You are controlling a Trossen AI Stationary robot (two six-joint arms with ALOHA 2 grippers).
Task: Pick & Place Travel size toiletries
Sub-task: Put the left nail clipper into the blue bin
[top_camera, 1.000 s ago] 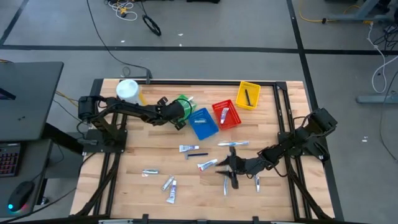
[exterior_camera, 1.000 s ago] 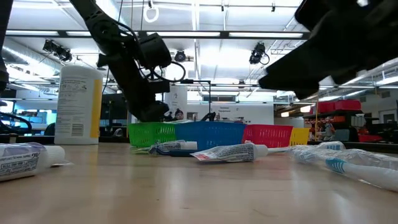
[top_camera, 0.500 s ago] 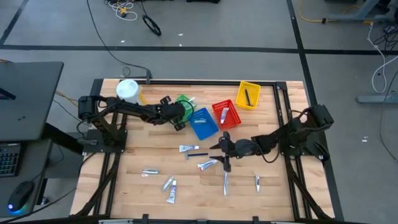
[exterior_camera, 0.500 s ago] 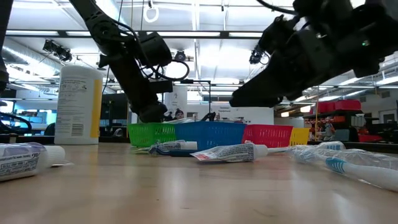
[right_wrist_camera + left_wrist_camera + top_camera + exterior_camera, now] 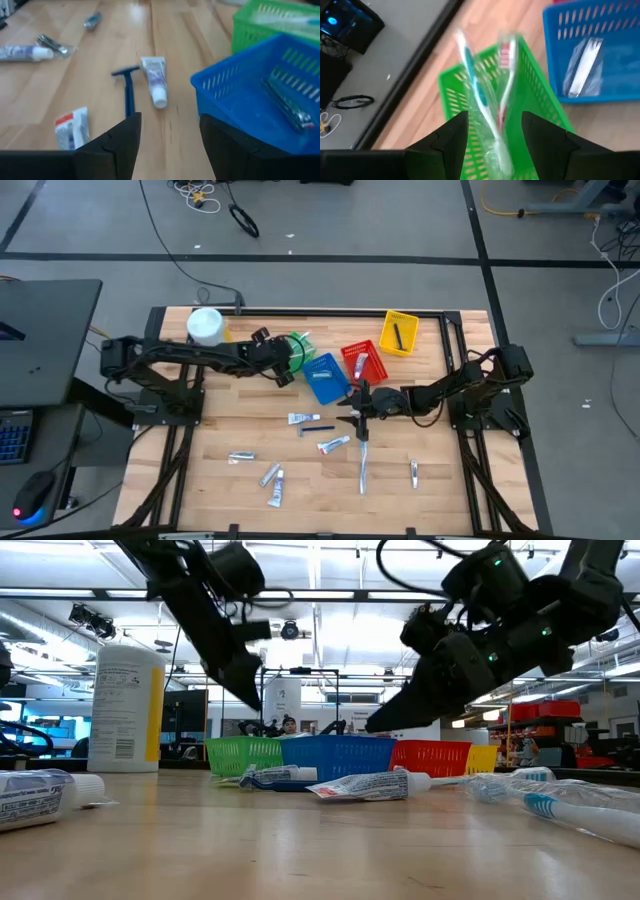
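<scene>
Left gripper (image 5: 492,132) spread, empty, hovering over green basket (image 5: 540,105); two wrapped toothbrushes (image 5: 487,95) lie in basket just beyond fingertips. Right gripper (image 5: 167,132) spread, empty, above table; dark blue razor (image 5: 128,92) and small white tube (image 5: 154,82) lie ahead of fingers, blue basket (image 5: 240,105) beside, packet inside.
</scene>
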